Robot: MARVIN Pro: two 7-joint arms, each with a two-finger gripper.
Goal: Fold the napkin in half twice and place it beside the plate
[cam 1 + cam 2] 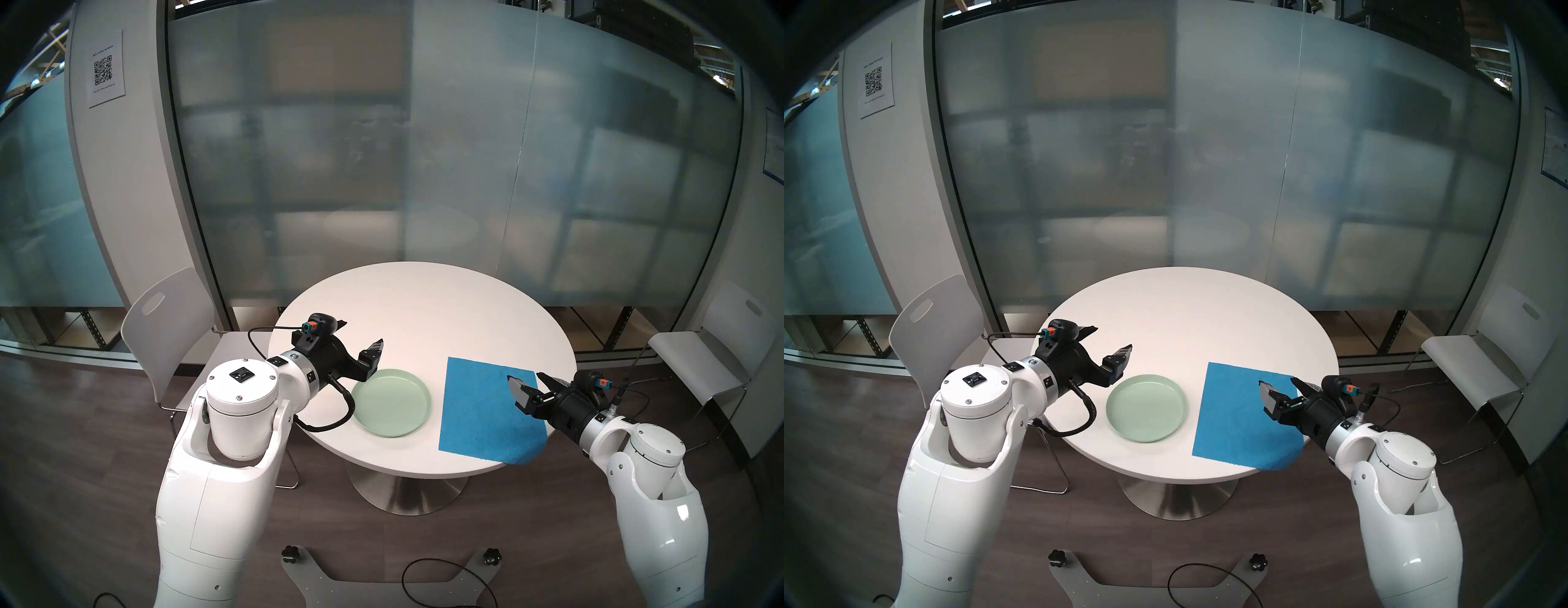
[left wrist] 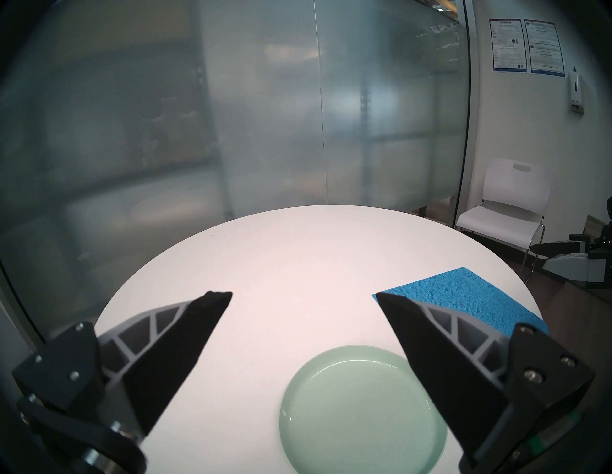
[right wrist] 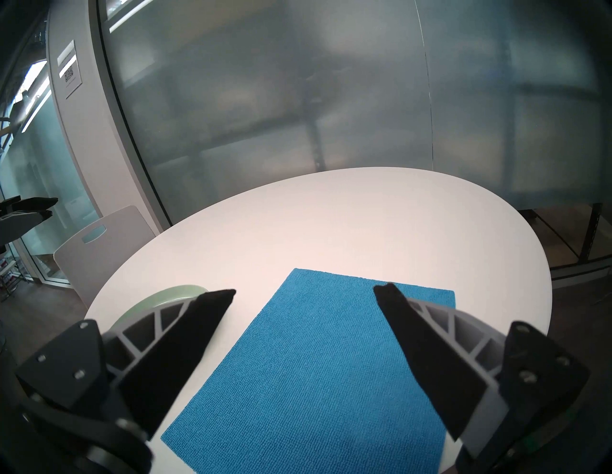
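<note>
The napkin [image 1: 488, 407] lies spread flat and unfolded at about 4 o'clock on the round white worktop [image 1: 424, 314], its near right corner drooping over the edge. The plate [image 1: 392, 403] sits just beside it toward 7 o'clock, a strip of bare worktop between them. The right tool [image 1: 528, 384] hovers above the napkin, jaws apart and empty. The left tool [image 1: 360, 339] hangs above the worktop at 9 o'clock, jaws likewise apart, gripping nothing.

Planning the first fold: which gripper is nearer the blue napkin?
Right. The right gripper hangs open over the napkin; the left gripper is open beyond the plate, above the table.
</note>
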